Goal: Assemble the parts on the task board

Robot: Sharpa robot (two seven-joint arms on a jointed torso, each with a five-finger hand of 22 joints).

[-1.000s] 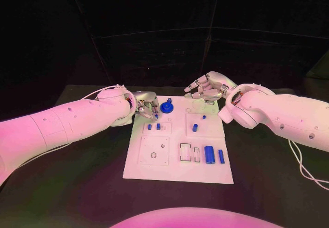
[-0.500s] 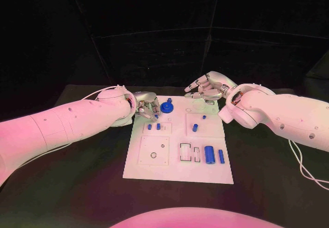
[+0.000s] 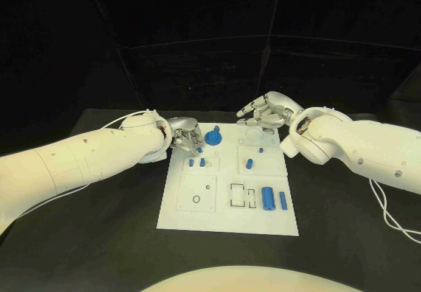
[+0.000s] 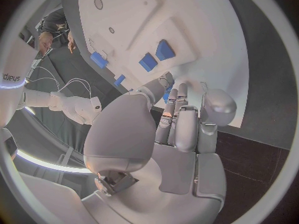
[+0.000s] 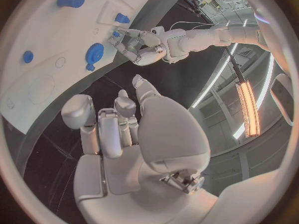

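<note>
Head view: the task board (image 3: 230, 213) is laid flat mid-table, long axis running away from the robot. Two short blue pegs (image 3: 196, 162) are seated in a block on the far left, two more pegs (image 3: 249, 163) in the block on the far right, a large cylinder (image 3: 267, 198) and a slim one (image 3: 282, 200) lying near the front right, beside an outlined slot. A round blue knob (image 3: 213, 137) is mounted at the far edge. The left hand (image 3: 186, 138) is held at the board's far-left corner, just beside the knob, probably staged for work there. The right hand (image 3: 263, 112) is parked past the far edge, above the table, likely kept clear.

Left wrist view: the left hand (image 4: 181, 129) has its fingers curled toward the board edge; whether anything is pinched cannot be told.

Right wrist view: the right hand (image 5: 118, 129) is seen with fingers loosely apart and nothing held.
</note>
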